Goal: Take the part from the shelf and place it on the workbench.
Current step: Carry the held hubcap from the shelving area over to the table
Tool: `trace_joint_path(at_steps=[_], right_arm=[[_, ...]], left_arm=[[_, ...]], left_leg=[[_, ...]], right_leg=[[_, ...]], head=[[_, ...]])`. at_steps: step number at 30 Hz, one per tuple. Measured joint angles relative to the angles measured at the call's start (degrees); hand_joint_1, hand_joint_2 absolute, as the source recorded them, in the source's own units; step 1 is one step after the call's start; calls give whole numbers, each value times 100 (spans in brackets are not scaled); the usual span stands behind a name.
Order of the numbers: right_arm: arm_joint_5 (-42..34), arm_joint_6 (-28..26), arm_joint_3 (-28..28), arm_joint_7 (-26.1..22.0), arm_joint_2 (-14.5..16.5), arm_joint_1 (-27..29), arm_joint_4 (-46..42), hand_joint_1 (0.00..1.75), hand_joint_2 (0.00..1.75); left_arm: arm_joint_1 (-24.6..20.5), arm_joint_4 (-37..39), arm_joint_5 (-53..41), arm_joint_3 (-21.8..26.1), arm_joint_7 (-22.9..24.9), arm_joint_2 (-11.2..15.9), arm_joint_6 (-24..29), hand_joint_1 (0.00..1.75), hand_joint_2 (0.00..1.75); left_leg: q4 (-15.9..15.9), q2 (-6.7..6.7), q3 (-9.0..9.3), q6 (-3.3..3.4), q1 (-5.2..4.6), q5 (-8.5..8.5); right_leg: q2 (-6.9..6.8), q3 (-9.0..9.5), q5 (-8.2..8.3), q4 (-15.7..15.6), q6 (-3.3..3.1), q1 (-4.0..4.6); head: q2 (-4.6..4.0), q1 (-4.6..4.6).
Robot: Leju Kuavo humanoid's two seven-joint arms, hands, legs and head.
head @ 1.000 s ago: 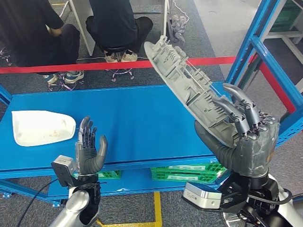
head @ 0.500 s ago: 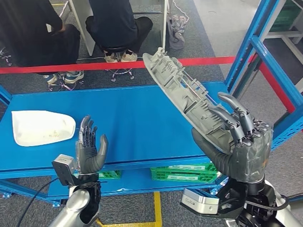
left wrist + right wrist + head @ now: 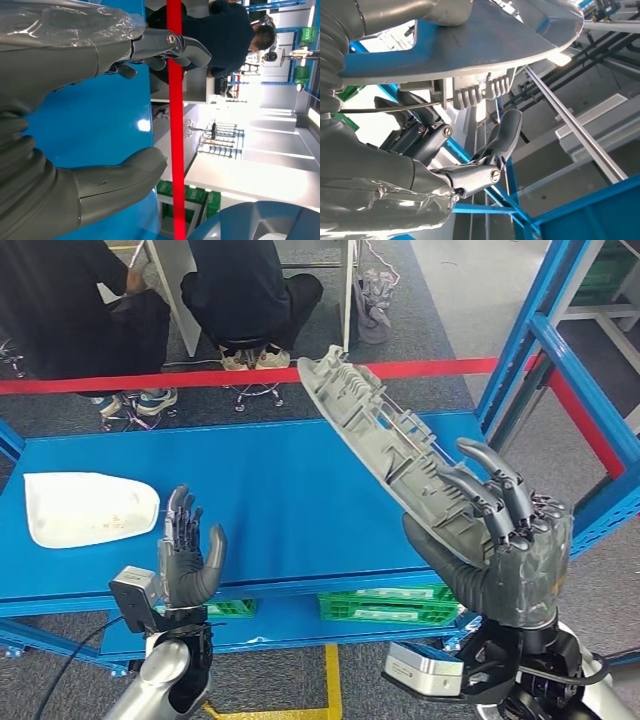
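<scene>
1. The right hand (image 3: 498, 540) grips the lower end of the long grey ribbed plastic part (image 3: 385, 445): thumb under its smooth face, dark fingers (image 3: 494, 485) curled over the ribbed side.
2. The part is held in the air above the flat blue metal shelf (image 3: 302, 510), tilted, its free end pointing toward 11 o'clock from the hand and reaching the red barrier tape (image 3: 189, 382).
3. In the right wrist view the part's smooth underside (image 3: 478, 40) lies against the thumb, and one finger (image 3: 501, 140) stands off beside the ribs.
4. The left hand (image 3: 187, 555) is raised at 7 o'clock in the head view, fingers up and close together, holding nothing.
5. A white curved plastic shell (image 3: 87, 508) lies on the shelf at 9 o'clock, well apart from both hands.
6. Two seated people in dark clothes (image 3: 241, 290) are behind the tape at 12 o'clock.
</scene>
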Motion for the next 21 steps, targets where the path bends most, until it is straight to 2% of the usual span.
trace_joint_path(at_steps=[21], right_arm=[[-13, 36, -1, -31, 0, -1, 0, 175, 175]], left_arm=[[5, 0, 7, 0, 0, 2, 54, 0, 175]], left_leg=[[-1, 0, -1, 0, 0, 0]], right_leg=[[0, 0, 0, -1, 0, 0]], head=[[0, 0]])
